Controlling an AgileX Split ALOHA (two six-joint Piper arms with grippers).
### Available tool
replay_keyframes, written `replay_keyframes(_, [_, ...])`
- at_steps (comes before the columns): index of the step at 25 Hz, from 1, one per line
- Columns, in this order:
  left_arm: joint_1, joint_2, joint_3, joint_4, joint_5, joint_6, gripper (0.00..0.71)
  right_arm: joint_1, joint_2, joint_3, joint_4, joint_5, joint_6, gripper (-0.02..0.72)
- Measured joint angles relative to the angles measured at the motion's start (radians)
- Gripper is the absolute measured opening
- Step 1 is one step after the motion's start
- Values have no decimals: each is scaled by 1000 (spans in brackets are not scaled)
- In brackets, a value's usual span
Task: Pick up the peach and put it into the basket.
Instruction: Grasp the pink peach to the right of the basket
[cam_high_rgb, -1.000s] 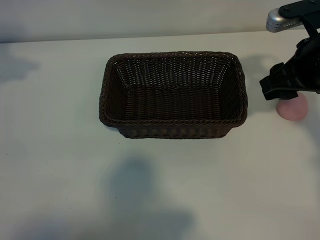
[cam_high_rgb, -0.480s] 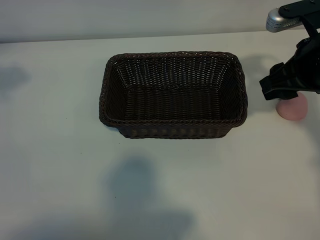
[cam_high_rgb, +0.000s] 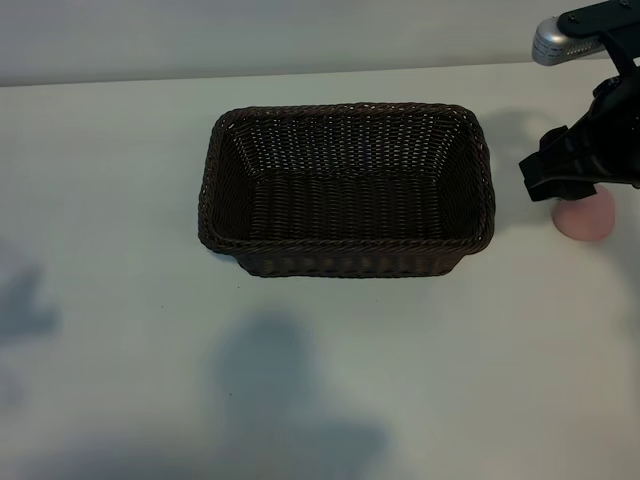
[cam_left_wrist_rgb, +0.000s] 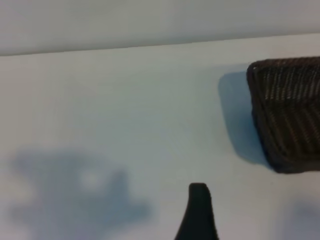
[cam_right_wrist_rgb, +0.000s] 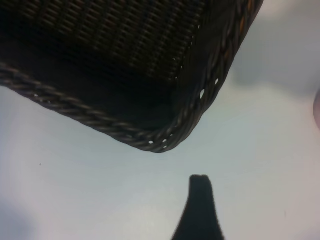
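The peach (cam_high_rgb: 585, 221) rests on the table (cam_high_rgb: 110, 200) near its right edge, outside the basket and partly hidden by the right gripper (cam_high_rgb: 560, 178), which hangs over the table beside it with jaws spread and nothing held. The basket (cam_high_rgb: 345, 245) stands at mid-table toward the far edge, just left of the peach and apart from it; nothing lies inside. The left gripper (cam_left_wrist_rgb: 199, 212) shows one dark finger over bare table left of the basket, open and holding nothing. No brand, label or writing is legible on any item.
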Motion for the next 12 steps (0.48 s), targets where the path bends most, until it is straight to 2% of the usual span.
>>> replay_keyframes(3, [-5, -121, 117, 41, -9, 1, 590, 0, 0, 0, 5, 0, 0, 560])
replay_keyframes(7, [-50, -218, 288, 68, -26, 1, 589, 0, 0, 0, 13, 0, 0, 560])
replay_keyframes(12, [-87, -350, 426, 80, -21, -20, 589, 0, 0, 0, 14, 1, 0, 560])
